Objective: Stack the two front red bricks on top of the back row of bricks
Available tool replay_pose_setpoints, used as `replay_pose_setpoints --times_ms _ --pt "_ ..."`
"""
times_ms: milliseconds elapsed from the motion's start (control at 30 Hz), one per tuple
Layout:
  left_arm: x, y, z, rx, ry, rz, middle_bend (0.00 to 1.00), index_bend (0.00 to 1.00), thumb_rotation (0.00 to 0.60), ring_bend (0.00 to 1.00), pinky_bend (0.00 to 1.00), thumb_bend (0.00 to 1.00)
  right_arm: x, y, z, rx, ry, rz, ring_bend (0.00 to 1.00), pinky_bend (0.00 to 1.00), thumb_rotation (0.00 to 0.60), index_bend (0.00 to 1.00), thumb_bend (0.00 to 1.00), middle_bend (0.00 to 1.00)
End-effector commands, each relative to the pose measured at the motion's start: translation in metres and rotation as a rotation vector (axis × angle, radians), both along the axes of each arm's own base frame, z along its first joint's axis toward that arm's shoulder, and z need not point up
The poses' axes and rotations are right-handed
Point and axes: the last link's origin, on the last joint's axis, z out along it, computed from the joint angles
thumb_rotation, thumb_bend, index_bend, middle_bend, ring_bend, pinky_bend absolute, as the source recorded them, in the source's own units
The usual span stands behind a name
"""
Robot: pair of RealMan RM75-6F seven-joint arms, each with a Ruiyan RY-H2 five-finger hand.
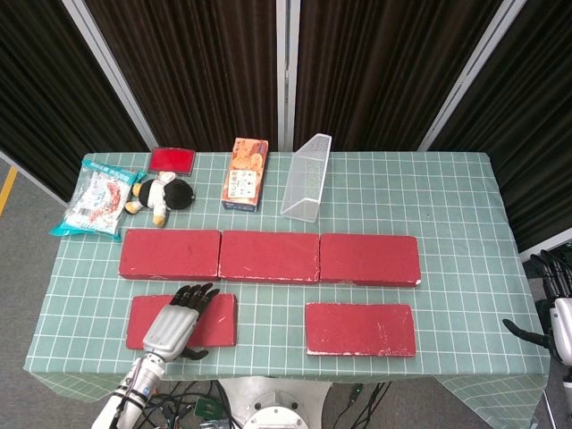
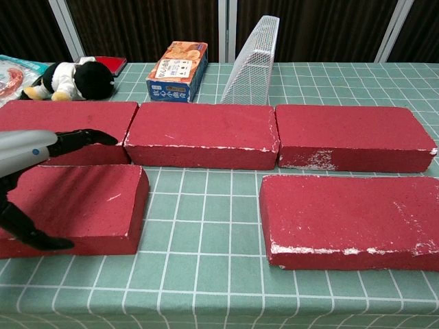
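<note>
Three red bricks form the back row: left, middle and right. In front lie the front left brick and the front right brick. My left hand hovers over the front left brick, fingers stretched toward the back row and thumb down by the brick's near face. It holds nothing. My right hand hangs off the table's right edge with fingers apart, far from the front right brick.
Behind the back row stand a white mesh holder, an orange box, a black-and-white plush toy, a flat red box and a snack bag. Green grid cloth covers the table.
</note>
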Motion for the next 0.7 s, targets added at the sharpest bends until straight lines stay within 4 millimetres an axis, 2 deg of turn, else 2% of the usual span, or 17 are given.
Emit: replay_pose_setpoints --times_ms 33,700 --pt "0.003 0.003 -0.003 -0.006 0.005 0.000 0.00 0.03 0.600 0.00 0.00 0.00 -0.002 0.000 0.000 -0.002 -0.001 -0.003 0.00 0.00 0.600 0.00 0.00 0.00" --pt "-0.010 0.014 -0.018 -0.037 0.074 0.060 0.00 0.03 0.600 0.00 0.00 0.00 -0.010 0.001 0.001 -0.011 -0.005 -0.019 0.00 0.00 0.600 0.00 0.00 0.00"
